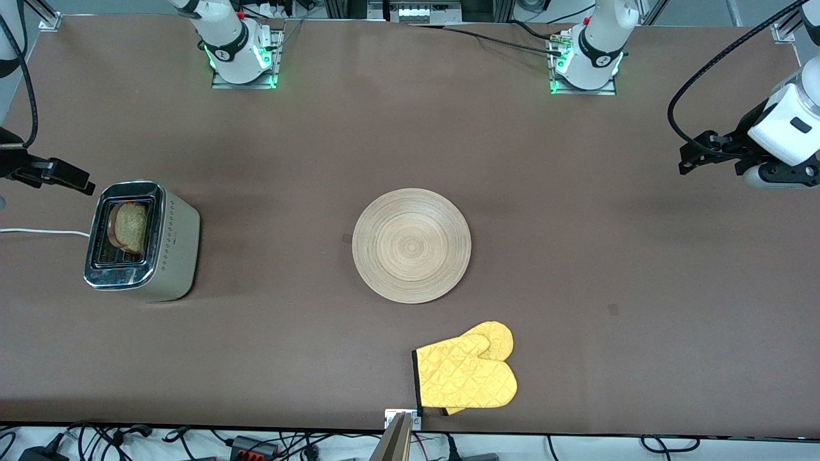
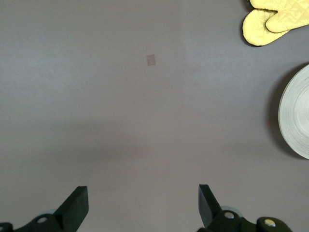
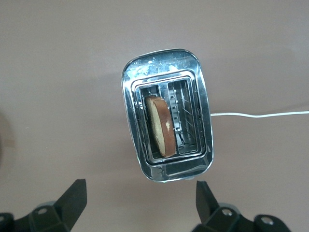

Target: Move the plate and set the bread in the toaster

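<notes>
The toaster (image 1: 173,250) stands at the right arm's end of the table. The bread (image 1: 131,225) stands on edge in one of its two slots, its top showing; in the right wrist view the bread (image 3: 161,124) sits in the chrome-topped toaster (image 3: 166,65). The wooden plate (image 1: 411,245) lies flat and bare in the middle of the table; its edge shows in the left wrist view (image 2: 297,116). My right gripper (image 1: 77,180) is open and empty, over the table beside the toaster (image 3: 140,198). My left gripper (image 1: 692,157) is open and empty over bare table at the left arm's end (image 2: 143,200).
A yellow oven mitt (image 1: 467,374) lies near the table's front edge, nearer the camera than the plate; it also shows in the left wrist view (image 2: 275,19). The toaster's white cord (image 1: 38,232) runs off the table's end. A small tape mark (image 2: 151,59) is on the table.
</notes>
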Action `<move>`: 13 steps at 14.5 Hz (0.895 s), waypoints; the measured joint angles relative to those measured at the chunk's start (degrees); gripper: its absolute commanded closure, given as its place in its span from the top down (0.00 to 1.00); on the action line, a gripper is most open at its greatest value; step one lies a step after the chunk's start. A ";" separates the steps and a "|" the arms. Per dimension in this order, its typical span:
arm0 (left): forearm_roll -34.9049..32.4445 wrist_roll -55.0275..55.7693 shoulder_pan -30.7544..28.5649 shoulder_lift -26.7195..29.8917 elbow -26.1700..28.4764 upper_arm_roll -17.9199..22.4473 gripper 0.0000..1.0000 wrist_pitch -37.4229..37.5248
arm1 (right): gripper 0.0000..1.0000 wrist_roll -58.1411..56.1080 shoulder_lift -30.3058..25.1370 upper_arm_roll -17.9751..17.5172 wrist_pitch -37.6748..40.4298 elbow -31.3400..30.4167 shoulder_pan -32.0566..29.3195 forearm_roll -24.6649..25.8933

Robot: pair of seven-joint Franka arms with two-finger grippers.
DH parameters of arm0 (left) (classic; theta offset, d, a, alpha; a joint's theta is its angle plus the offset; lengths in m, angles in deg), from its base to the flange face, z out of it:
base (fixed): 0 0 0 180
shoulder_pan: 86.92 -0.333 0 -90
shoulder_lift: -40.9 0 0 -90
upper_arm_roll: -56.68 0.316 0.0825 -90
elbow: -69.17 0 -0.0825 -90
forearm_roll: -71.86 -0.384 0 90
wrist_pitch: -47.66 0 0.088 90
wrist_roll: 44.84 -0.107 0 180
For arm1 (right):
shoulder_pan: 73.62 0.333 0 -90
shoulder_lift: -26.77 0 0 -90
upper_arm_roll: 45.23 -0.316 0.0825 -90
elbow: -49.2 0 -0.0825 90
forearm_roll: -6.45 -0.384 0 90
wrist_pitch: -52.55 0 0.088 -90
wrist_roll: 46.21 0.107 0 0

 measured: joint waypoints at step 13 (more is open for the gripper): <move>0.00 0.00 0.00 0.00 0.00 0.00 1.00 0.00 | 1.00 0.00 -0.05 -0.75 -1.44 -0.05 2.44 0.32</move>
